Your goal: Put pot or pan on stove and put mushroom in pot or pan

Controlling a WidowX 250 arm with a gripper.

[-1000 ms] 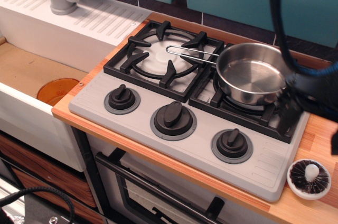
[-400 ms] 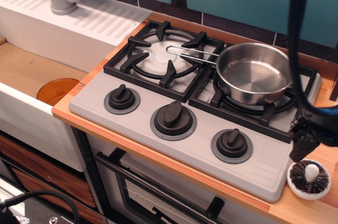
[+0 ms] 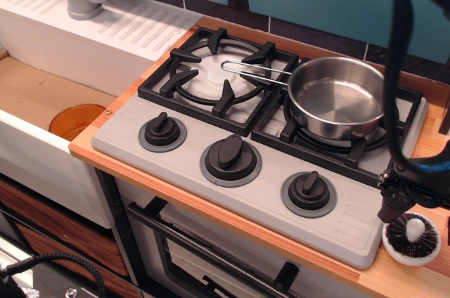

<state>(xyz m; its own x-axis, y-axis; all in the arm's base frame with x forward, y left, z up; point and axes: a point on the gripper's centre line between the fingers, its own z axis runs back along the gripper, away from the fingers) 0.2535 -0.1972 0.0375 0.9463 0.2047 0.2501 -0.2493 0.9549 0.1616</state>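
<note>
Wooden counter [image 3: 429, 164], saucepan [image 3: 339, 95] on stove [image 3: 242, 140], end effector [image 3: 395, 203] over mushroom [image 3: 412, 237]

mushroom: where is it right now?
The mushroom sits on the wooden counter at the frame's lower right, just off the stove's front right corner, with the claw directly over its left edge.

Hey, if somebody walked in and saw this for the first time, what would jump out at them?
Probably the shiny saucepan, empty on the right-hand burner of the grey stove, its wire handle reaching over the left burner. Next, the black pincer at the right edge, low over the mushroom lying gills-up on the wooden counter just off the stove's front right corner.
</note>
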